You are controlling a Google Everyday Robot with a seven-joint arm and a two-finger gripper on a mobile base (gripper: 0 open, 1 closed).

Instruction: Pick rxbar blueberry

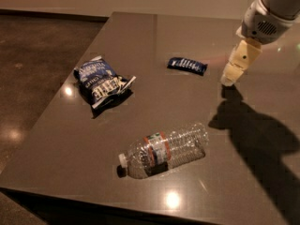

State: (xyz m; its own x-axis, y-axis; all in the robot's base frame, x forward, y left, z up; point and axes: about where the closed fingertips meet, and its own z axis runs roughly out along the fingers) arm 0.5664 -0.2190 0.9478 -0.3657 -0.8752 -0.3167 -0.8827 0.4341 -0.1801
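Note:
The rxbar blueberry (pixel 187 65) is a small flat dark blue wrapper with white lettering. It lies flat on the dark table (pixel 154 36), toward the far middle. My gripper (pixel 230 78) hangs from the arm at the upper right, its cream fingers pointing down. It is to the right of the bar, a short gap away, and well above the table. It holds nothing that I can see.
A puffy blue-and-white chip bag (pixel 101 82) lies at the left of the table. A clear plastic bottle (pixel 164 150) lies on its side near the front. The arm casts a dark shadow (pixel 262 135) at the right. The table's left edge drops to the floor.

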